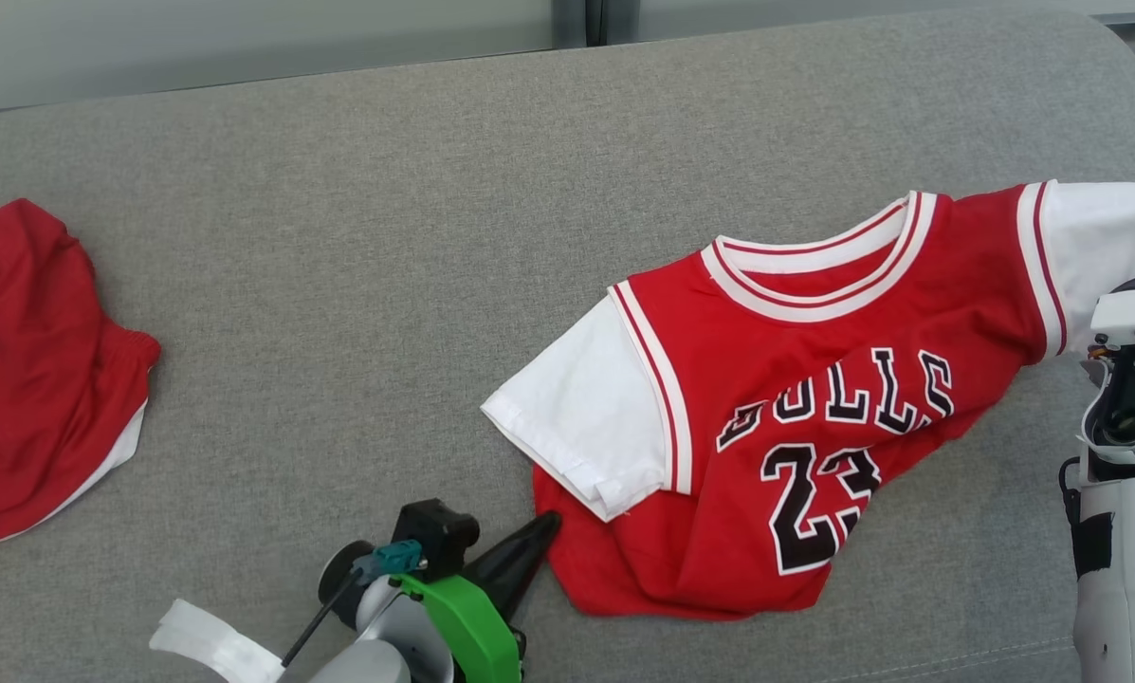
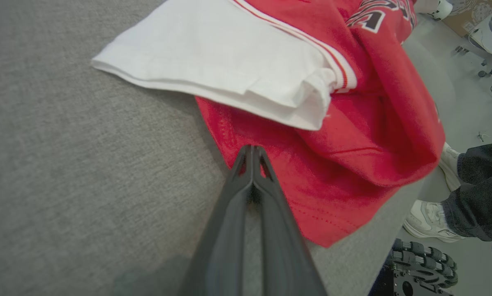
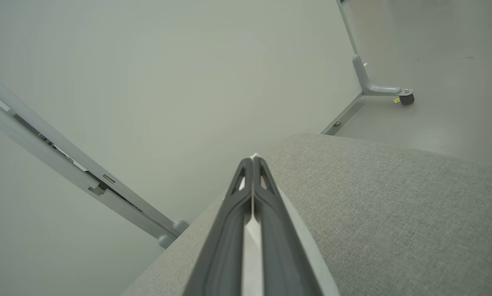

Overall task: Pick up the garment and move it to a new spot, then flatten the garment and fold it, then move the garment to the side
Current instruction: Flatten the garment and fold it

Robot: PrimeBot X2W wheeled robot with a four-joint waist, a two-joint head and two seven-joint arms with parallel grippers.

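The garment (image 1: 814,417), a red jersey with white sleeves and black lettering, lies crumpled on the grey cushion (image 1: 358,247), right of centre. My left gripper (image 1: 548,524) comes up from the bottom edge and is shut, tips over the red cloth's left edge (image 2: 270,164) just below the folded white sleeve (image 2: 213,61). My right gripper (image 3: 253,158) is shut on the other white sleeve (image 1: 1098,237) at the cushion's right end, with a white sliver of cloth showing between its fingers. The jersey's right side is lifted and stretched toward that wrist (image 1: 1131,379).
A second red cloth (image 1: 36,370) lies at the cushion's left end. A person's feet in white shoes (image 2: 430,220) stand on the floor beside the cushion's edge, near my wheeled base (image 2: 422,263). A pale partition on a castered frame (image 3: 383,90) stands behind.
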